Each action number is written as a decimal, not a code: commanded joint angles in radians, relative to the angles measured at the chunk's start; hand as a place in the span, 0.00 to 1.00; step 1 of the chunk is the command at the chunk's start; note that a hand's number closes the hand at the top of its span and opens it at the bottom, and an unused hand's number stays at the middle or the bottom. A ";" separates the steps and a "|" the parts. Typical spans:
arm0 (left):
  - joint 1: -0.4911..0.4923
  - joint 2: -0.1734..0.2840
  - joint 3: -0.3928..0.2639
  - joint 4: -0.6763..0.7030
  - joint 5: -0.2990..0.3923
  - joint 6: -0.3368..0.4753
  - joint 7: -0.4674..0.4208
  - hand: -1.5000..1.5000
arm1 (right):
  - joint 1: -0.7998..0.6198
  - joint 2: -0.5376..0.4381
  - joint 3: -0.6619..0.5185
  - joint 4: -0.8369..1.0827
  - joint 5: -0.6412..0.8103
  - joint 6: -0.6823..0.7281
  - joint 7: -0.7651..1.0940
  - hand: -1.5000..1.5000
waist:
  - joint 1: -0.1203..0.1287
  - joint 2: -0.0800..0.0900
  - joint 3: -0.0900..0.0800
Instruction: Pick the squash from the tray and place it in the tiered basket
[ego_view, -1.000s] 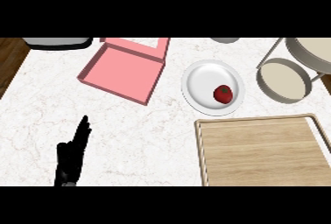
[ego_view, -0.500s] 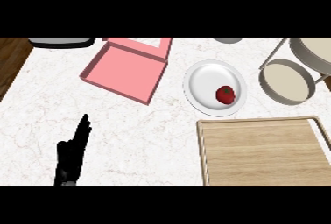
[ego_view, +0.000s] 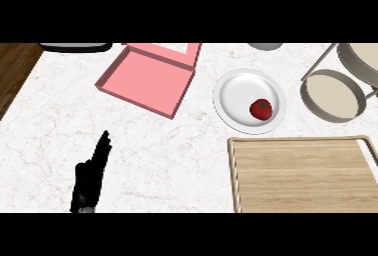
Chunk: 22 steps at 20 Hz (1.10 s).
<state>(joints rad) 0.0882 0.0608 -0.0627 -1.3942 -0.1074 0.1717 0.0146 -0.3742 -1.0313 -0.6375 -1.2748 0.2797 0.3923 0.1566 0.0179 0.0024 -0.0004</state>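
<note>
No writing, labels, brands, numbers or signs can be read anywhere here, neither on the desk nor on the things lying on it

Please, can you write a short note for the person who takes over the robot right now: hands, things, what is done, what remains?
Left hand: open, fingers straight, resting over the counter at lower left, holding nothing.
Right hand: not in view.
Wooden tray: lower right; no squash shows on it.
Tiered basket: right edge; what shows of it holds nothing.
White plate holds a red fruit.
Done: nothing visible. Left: find the squash, then pick and place it.
</note>
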 joint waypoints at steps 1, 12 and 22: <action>0.057 0.010 -0.007 -0.069 -0.001 -0.005 0.016 0.50 | -0.119 0.007 0.104 0.116 0.046 -0.066 0.016 1.00 | 0.006 0.001 0.000; -0.048 0.017 0.030 0.030 0.020 -0.034 0.015 0.50 | -0.406 0.074 0.334 0.448 0.200 -0.143 -0.122 1.00 | 0.011 0.005 0.001; -0.017 0.024 0.035 -0.017 0.032 -0.049 0.012 0.50 | -0.511 0.180 0.378 0.741 0.324 -0.329 -0.211 1.00 | 0.015 0.007 0.001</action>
<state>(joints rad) 0.0677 0.0667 -0.0433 -1.3962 -0.0994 0.1516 0.0293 -0.8560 -0.8679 -0.2615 -0.6698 0.5647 0.1298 0.0061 0.0280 0.0072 0.0002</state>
